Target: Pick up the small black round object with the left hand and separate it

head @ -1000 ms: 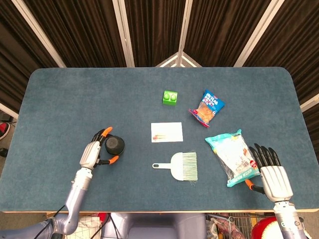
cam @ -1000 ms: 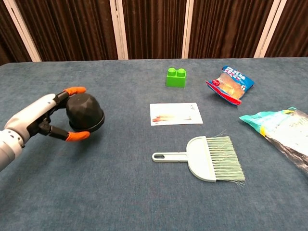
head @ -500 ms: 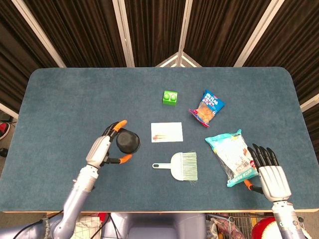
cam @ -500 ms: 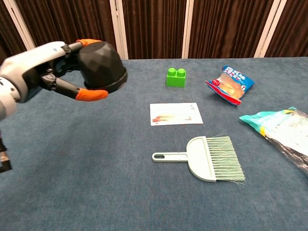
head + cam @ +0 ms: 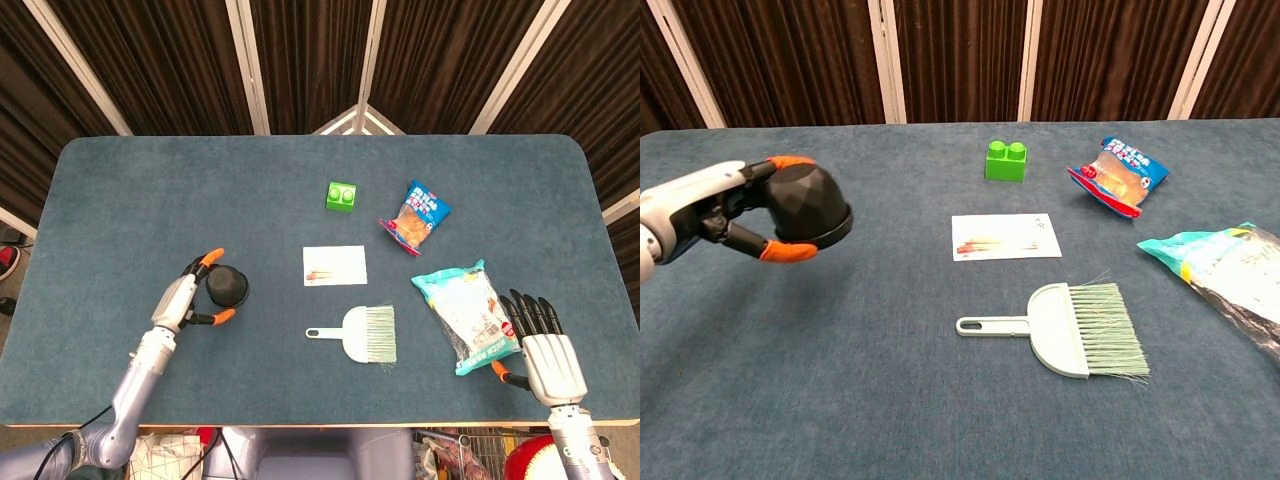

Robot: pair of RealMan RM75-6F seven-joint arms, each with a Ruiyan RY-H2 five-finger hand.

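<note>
The small black round object (image 5: 227, 286) (image 5: 807, 204) is faceted like a dome and hangs a little above the blue table (image 5: 130, 200). My left hand (image 5: 182, 302) (image 5: 710, 211) grips it from the left, orange fingertips (image 5: 788, 250) above and below it. My right hand (image 5: 540, 345) rests at the table's near right edge, fingers spread, holding nothing; the chest view does not show it.
A white card (image 5: 335, 265), a pale green hand brush (image 5: 365, 333), a green toy brick (image 5: 342, 196), a blue and red snack bag (image 5: 416, 217) and a teal snack bag (image 5: 466, 314) lie to the right of the black object.
The left hand raised the black object toward the middle, then carried it back left and lower. The right hand has stayed put.
</note>
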